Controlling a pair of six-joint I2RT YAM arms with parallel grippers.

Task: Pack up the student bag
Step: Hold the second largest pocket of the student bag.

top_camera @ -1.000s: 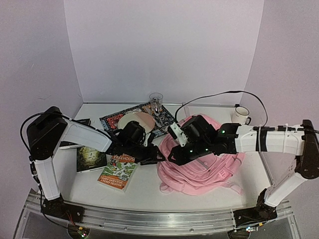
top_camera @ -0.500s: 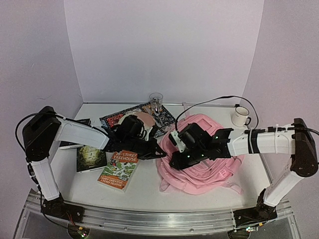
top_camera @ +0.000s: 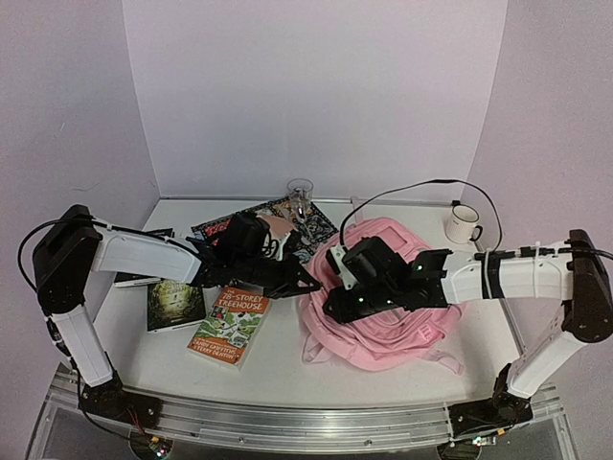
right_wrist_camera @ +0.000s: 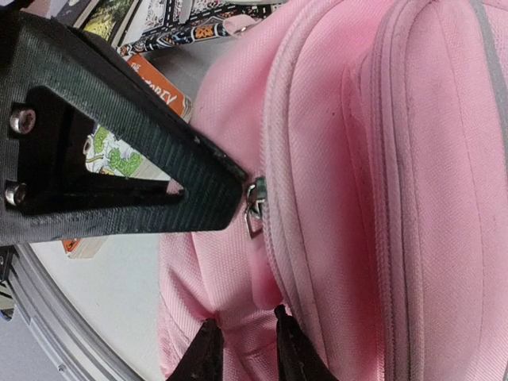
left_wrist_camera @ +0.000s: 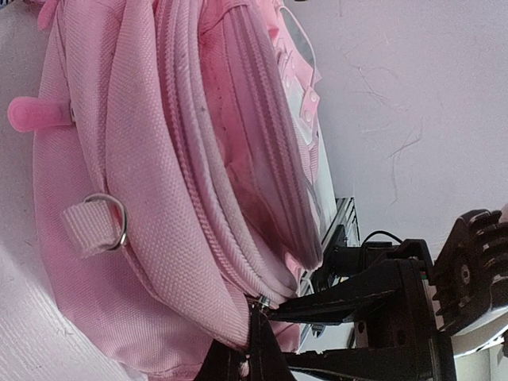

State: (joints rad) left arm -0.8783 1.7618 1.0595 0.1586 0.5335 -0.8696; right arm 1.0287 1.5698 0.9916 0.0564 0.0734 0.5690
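Both arms have stayed at the left edge of the student bag (top_camera: 407, 321) over the last second: the left gripper (top_camera: 308, 284) is still at the bag's rim; the right gripper (top_camera: 331, 309) is still over the bag, and the bag looks much the same. That bag lies flat on the table (top_camera: 278, 374), right of centre, between the book and the mug (top_camera: 464, 223). From the right wrist, the left jaws are pressed together with their tip touching the zip pull (right_wrist_camera: 253, 208); whether the pull is actually caught I cannot tell, since its tab seems to hang free below the tip. Right fingers (right_wrist_camera: 208, 355) stand open at a fold of pink fabric just beside that pull, on the near side. The zip line runs away from the left fingers (left_wrist_camera: 255, 353), curving rightwards over the bag, so the left arm is nearer; opening it probably means dragging along that curve while the right holds the cloth taut.
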